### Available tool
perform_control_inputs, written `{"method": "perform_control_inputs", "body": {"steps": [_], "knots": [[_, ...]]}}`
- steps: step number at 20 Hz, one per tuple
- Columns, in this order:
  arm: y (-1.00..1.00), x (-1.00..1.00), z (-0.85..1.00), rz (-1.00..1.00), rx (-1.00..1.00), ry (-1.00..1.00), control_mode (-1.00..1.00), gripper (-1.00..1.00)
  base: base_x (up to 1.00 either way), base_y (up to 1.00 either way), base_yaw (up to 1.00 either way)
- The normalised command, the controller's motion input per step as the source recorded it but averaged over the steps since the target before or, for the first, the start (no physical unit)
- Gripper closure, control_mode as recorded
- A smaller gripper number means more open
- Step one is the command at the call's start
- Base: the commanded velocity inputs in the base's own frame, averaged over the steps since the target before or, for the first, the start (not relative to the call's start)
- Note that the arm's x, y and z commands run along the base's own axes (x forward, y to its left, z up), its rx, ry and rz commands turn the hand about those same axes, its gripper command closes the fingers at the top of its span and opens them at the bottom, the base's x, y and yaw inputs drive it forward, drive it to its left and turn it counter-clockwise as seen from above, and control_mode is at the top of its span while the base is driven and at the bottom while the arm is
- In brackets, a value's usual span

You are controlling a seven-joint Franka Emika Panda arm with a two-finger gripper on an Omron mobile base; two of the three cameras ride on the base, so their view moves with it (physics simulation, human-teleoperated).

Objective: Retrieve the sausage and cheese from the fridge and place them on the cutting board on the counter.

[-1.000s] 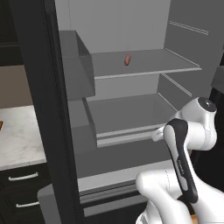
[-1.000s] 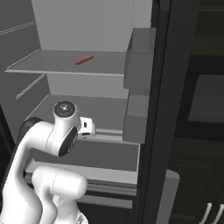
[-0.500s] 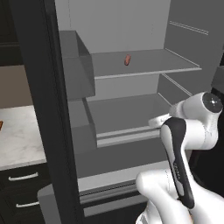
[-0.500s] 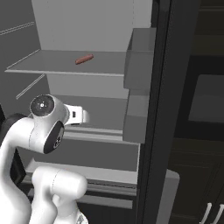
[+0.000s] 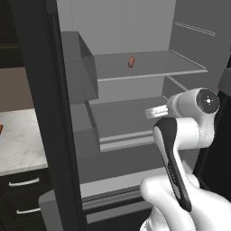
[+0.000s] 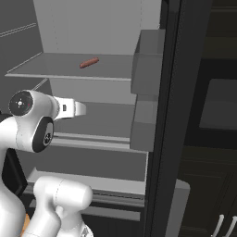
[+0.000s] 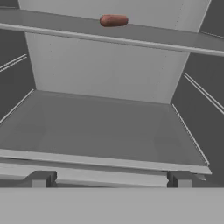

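While the arm (image 5: 180, 149) stands nearest the cameras, its hand points into the open fridge (image 6: 171, 115), level with the middle shelf (image 7: 105, 131). Seen from the hand, the jaws are spread wide and hold nothing; the two fingertips (image 7: 40, 178) rise far apart at the shelf's front lip. Beyond the hand, the middle shelf lies bare. Farther in and higher, the sausage (image 5: 131, 62) lies on the upper shelf (image 5: 149, 67), well back from its front edge and apart from both side walls. At the left, beside the fridge door, a strip of counter (image 5: 18, 144) is visible; no cheese can be made out on the shelves in view.

Judged risks: the hand sits below the upper shelf, so a straight advance would run under the sausage, and a late lift could strike that shelf's front edge. The sausage is slim and round; a contact off its centre could roll it toward the back wall, out of easy reach.
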Motion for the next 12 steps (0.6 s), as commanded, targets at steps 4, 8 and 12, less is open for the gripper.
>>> {"method": "perform_control_inputs", "body": {"steps": [4, 8, 12], "knots": [[0.02, 0.06, 0.51, -0.02, 0.03, 0.0, -1.0, -1.0, 0.0, 0.0, 0.0], [-0.02, 0.03, 0.46, 0.0, 0.03, -0.09, -1.0, -1.0, 0.0, 0.0, 0.0], [-0.01, 0.0, 0.51, 0.0, 0.09, -0.05, -1.0, -1.0, 0.0, 0.0, 0.0]]}}
